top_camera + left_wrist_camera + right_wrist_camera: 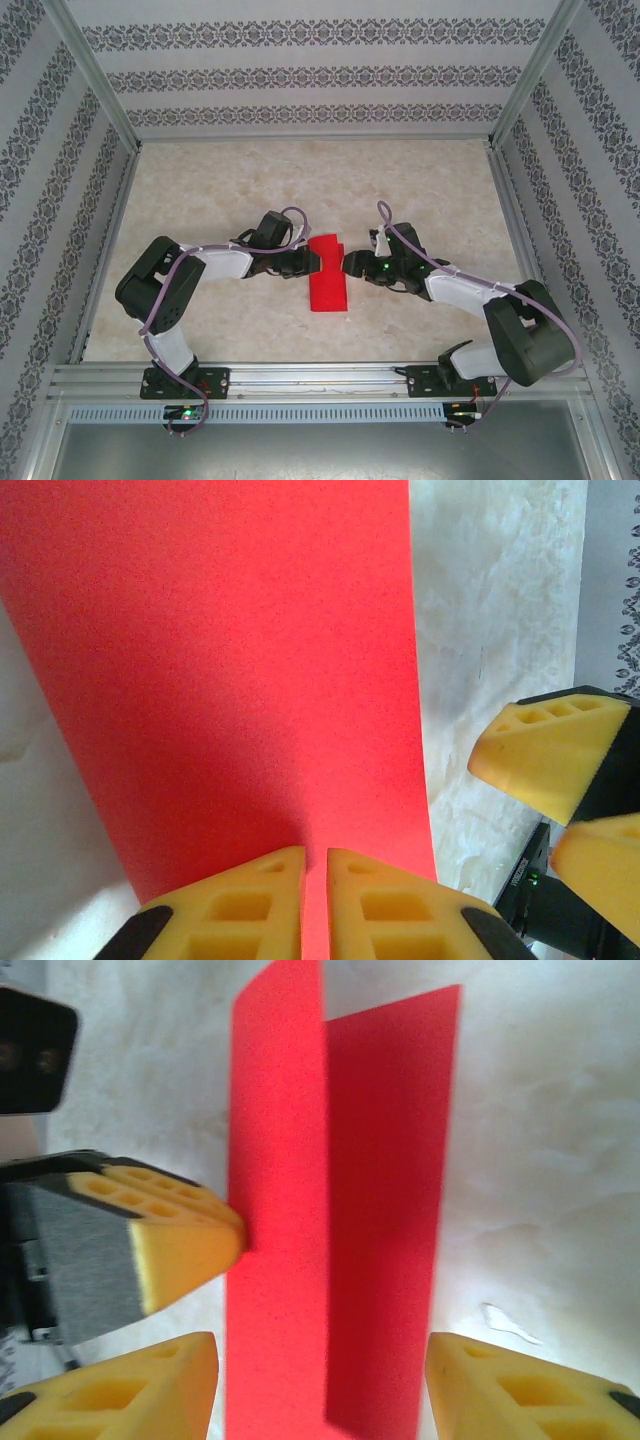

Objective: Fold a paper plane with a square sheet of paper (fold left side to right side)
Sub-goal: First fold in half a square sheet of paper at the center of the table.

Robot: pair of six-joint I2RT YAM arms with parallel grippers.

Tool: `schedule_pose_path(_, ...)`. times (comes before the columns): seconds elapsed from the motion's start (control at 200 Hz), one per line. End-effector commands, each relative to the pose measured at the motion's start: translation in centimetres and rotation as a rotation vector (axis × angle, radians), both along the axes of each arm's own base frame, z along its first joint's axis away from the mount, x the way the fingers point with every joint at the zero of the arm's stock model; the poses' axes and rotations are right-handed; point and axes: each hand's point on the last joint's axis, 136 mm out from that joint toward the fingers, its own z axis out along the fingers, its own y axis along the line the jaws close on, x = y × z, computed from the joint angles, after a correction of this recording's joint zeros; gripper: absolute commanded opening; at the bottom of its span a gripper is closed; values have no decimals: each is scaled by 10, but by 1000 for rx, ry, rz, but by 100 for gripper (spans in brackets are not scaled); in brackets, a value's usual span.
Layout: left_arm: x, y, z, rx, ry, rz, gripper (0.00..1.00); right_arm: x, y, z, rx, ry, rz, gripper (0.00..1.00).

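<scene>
The square sheet of paper (328, 275) lies near the middle of the table (200, 190), a bright red strip running from upper to lower in the top view, narrower than a square. In the right wrist view the sheet (340, 1210) shows two layers. A lighter flap on the left of the frame is raised off a darker layer that lies flat on the right, and the two meet along a straight line down the middle. In the left wrist view the red sheet (230, 680) covers most of the frame above the fingers.

The left gripper (314, 262) is at the sheet's left edge near its upper end. Its yellow fingers (230, 910) are drawn almost together, with a sliver of red in the slit between them, pinching the paper. One of these fingers (185, 1240) touches the raised flap's left edge.

The right gripper (348, 264) sits just beside the sheet's right edge, opposite the left one. Its fingers (110, 1390) stand wide apart at the bottom corners of its own view, holding nothing, with the paper between them in the frame.

Patterned walls (300, 70) enclose the pale marbled table.
</scene>
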Motion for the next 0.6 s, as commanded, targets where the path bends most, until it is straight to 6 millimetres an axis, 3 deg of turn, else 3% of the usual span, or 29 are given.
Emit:
schedule_pose_path(0.0,0,-6,10,-10,-22,-13,13,0,16,4,83,-3,51,57)
schedule_pose_path(0.33,-2,-5,10,-12,-19,-18,13,10,42,-11,100,34,114,50)
schedule_pose_path(0.595,-3,-5,10,-9,-22,-24,13,11,43,-22,86,55,109,37)
